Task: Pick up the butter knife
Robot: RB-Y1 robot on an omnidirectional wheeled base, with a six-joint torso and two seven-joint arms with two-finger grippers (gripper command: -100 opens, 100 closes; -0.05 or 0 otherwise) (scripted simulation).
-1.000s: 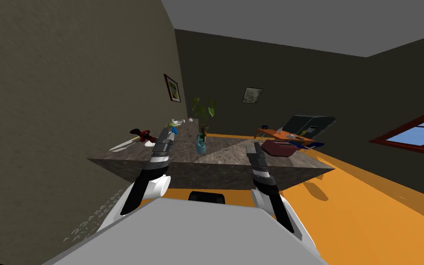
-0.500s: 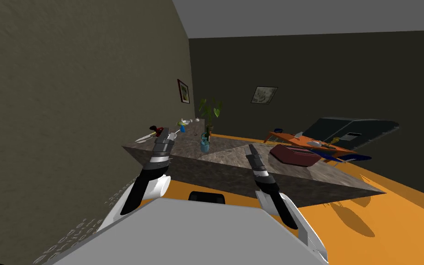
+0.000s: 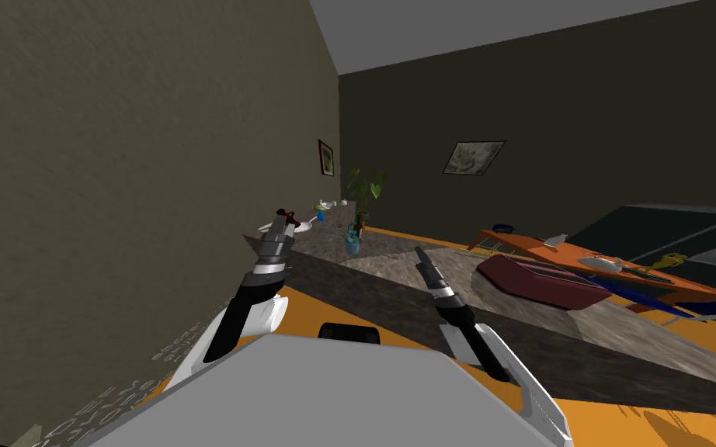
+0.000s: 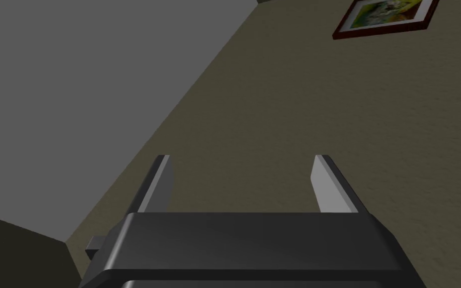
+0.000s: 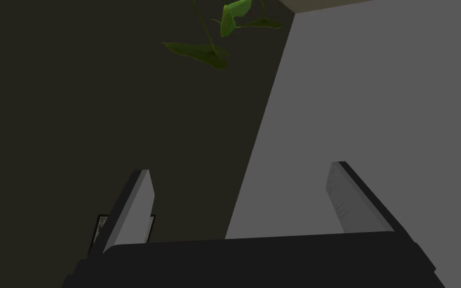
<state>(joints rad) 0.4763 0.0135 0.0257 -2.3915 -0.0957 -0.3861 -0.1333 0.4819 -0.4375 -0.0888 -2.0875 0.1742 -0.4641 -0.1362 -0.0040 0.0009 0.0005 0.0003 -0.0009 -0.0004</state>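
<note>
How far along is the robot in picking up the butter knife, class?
Done: standing at the stone table, nothing grasped. In hand: the left claw, open and empty, is raised near a dark red handle, possibly the knife's, at the table's far left. The right claw is open too. Left: lower onto the knife, close, lift.

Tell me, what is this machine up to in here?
A two-armed robot stands by a long dark counter, holding nothing. Its left tool and right tool are both open, raised in front of it. It is meant to pick up a butter knife. Small things lie at the counter's far end, among them a dark red item and a white item, but I cannot tell which is the knife. Nothing is grasped yet.
</note>
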